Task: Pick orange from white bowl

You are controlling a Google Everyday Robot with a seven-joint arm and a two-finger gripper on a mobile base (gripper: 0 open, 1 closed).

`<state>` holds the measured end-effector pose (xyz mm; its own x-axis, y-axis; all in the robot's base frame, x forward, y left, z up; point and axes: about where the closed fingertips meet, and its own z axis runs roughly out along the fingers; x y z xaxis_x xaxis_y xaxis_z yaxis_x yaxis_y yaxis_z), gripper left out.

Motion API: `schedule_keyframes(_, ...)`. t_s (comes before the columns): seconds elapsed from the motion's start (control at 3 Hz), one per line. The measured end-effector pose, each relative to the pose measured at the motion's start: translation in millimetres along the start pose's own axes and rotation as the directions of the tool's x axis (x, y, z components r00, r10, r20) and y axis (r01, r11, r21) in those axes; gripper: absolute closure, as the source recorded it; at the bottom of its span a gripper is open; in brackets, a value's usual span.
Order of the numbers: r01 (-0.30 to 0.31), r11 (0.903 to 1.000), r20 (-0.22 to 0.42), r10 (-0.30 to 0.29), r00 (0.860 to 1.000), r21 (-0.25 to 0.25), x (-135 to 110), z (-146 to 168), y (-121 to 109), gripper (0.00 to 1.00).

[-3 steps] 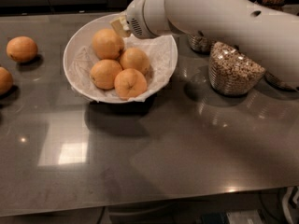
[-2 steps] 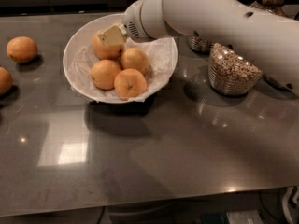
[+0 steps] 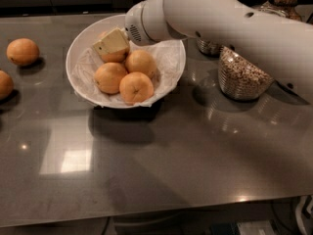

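The white bowl (image 3: 74, 58) with a crinkled white lining stands at the back left of the dark table. It holds several oranges: one at the back (image 3: 114, 57), one in the middle (image 3: 141, 63), and two at the front (image 3: 109, 77) (image 3: 136, 87). My gripper (image 3: 111, 43), on the end of the thick white arm (image 3: 220, 18), reaches in from the right. It sits right on top of the back orange and hides most of it. It does not grip that orange.
Two loose oranges lie on the table left of the bowl (image 3: 22, 51) (image 3: 4, 84). A glass jar of cereal (image 3: 243, 75) stands right of the bowl, under the arm, with another jar (image 3: 209, 47) behind it. The table's front edge runs along the bottom.
The gripper has moved left and down into the bowl. It now covers the back orange, which showed fully a second ago.
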<state>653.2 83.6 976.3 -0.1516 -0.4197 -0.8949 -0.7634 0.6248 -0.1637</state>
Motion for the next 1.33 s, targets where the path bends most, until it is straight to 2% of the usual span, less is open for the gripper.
schedule_keyframes(0.33,0.002,0.9999,-0.011,-0.002,1.0,-0.016,3.1,8.9,2.7,0.31)
schedule_keyframes(0.67,0.005,0.9997,-0.026,-0.006,1.0,-0.023,6.7,13.7,2.9,0.38)
schedule_keyframes(1.0,0.01,0.9996,-0.044,-0.011,0.999,-0.028,12.2,18.4,2.8,0.37)
schedule_keyframes(1.33,0.013,0.9994,-0.062,-0.015,0.998,-0.031,17.9,22.7,2.1,0.3)
